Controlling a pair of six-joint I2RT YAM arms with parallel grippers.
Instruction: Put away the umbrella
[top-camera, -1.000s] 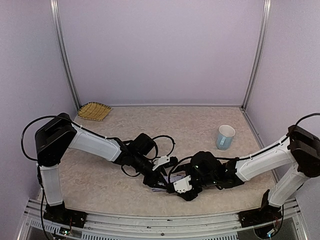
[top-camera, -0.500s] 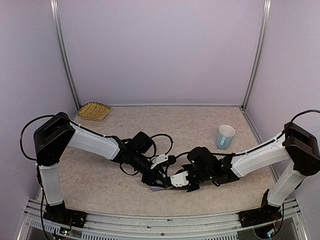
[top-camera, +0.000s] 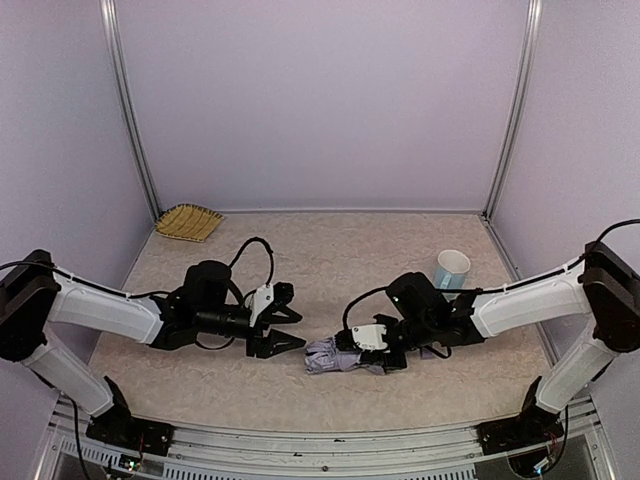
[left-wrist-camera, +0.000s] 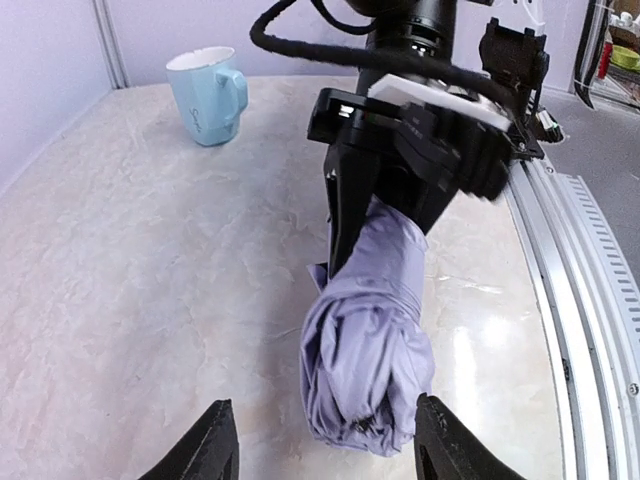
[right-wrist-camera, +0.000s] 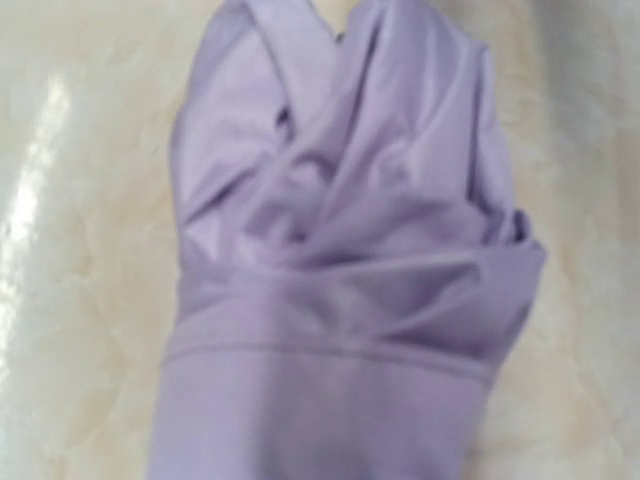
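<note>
From above, the folded umbrella (top-camera: 333, 355) lies on the surface (top-camera: 330, 250) near its front edge, about the middle, lengthwise from left to right. The right end effector (top-camera: 376, 349) pinches the umbrella around its middle. The left end effector (top-camera: 293, 330) sits just left of the umbrella, apart from it, with its fingers spread and nothing between them. A light-blue cup (top-camera: 450, 272) stands upright toward the right, behind the right arm. A woven basket (top-camera: 188, 221) rests in the far left corner.

The left wrist camera shows its own two fingers (left-wrist-camera: 215, 448) standing wide apart at the bottom of the view, with the bunched lavender end of the umbrella just beyond them and not touched. The black right end effector grips the umbrella partway along, and the cup stands farther off.

In the right wrist view, blurred lavender folds crossed by a seam fill most of the frame, with the surface showing at the sides. Its own fingers cannot be made out.
</note>
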